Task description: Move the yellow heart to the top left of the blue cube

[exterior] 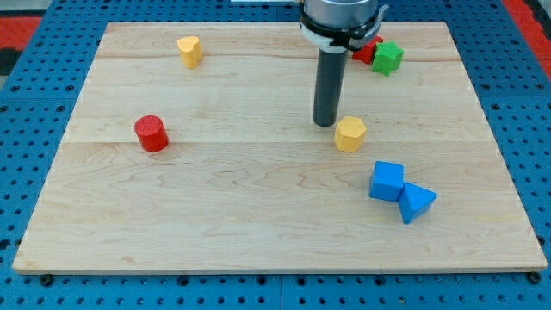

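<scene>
The yellow heart (190, 51) sits near the view's top left of the wooden board (258, 189). The blue cube (386, 181) lies at the lower right, touching a blue triangular block (417, 203) on its right. My tip (325, 123) rests on the board near the middle, just left of a yellow hexagonal block (350, 134). The tip is far to the right of and below the yellow heart, and up-left of the blue cube.
A red cylinder (151, 133) stands at the left. A green star-shaped block (387, 58) and a red block (368, 49), partly hidden behind the arm, sit at the top right. The board lies on a blue perforated table.
</scene>
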